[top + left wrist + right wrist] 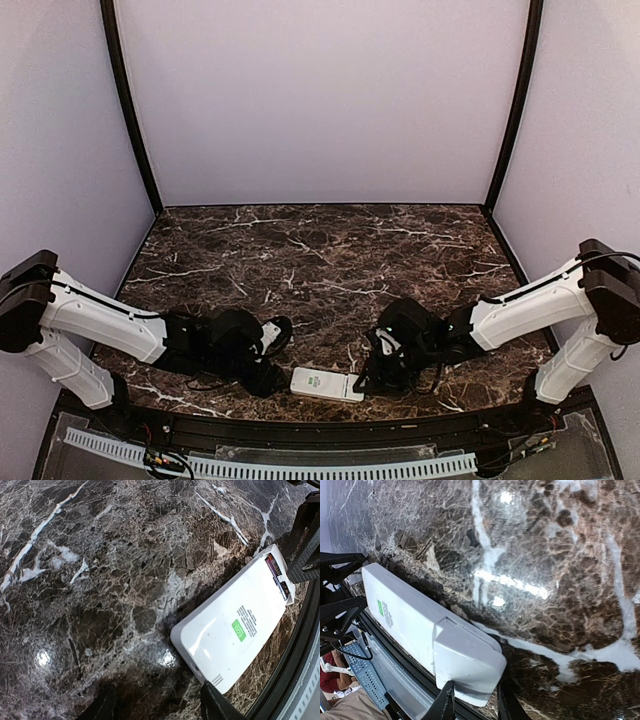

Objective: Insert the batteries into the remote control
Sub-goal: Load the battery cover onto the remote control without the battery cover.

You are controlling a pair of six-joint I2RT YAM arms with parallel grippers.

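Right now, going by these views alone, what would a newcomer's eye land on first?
The white remote control stands out against the dark marble table. It lies back up at the near edge, between the left gripper and the right gripper. At its far end in the left wrist view, the batteries show as a dark strip in the compartment. In the right wrist view, a white cover sits stepped over that end, just above the jaws.
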